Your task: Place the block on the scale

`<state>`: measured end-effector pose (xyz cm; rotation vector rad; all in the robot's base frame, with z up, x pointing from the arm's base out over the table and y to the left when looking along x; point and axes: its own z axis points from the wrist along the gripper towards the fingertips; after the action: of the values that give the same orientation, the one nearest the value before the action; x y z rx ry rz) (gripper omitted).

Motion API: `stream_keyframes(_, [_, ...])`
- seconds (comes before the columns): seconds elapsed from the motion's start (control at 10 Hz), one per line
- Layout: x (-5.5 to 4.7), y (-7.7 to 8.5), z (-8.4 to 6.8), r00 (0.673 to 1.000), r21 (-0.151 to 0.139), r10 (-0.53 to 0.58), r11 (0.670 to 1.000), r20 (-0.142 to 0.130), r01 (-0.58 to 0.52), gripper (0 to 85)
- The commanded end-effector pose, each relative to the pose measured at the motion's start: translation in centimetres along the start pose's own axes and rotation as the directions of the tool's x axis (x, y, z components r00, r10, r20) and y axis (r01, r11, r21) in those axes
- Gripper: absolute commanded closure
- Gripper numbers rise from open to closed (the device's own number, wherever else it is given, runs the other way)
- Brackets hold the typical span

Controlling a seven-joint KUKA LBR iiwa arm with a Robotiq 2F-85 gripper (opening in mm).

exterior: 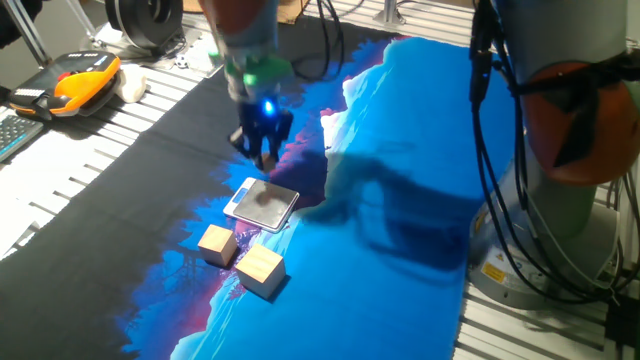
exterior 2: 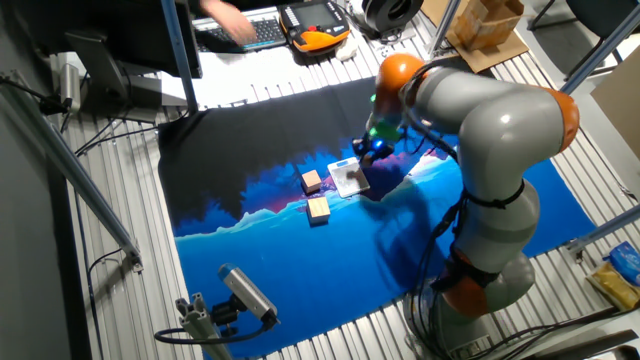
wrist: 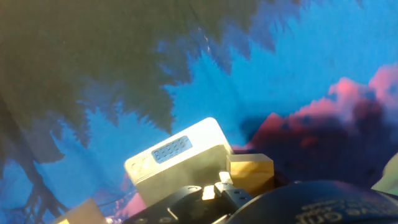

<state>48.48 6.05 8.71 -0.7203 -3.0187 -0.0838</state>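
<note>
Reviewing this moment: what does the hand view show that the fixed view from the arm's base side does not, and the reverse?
The hand view shows more closely the scale's display panel and a small block right beside the scale. Only the fixed view shows the end effector hovering above the scale's far edge, with two larger cubes, one and another, in front. Both show the scale on the blue cloth.

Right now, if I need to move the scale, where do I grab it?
Probably from straight above, pinching the scale across two opposite white rim edges, since it lies flat and thin. Pick the pair not facing the wooden cube beside it.
</note>
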Motion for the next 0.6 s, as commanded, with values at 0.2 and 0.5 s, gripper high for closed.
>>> stream_keyframes(0.2, [1.2, 0.9, 1.3, 0.998, 0.005, 0.052, 0.999, 0.030, -0.052, 85.0])
stream_keyframes(0.5, [1.2, 1.5, 1.8, 0.994, -0.038, 0.106, 0.994, 0.015, -0.106, 85.0])
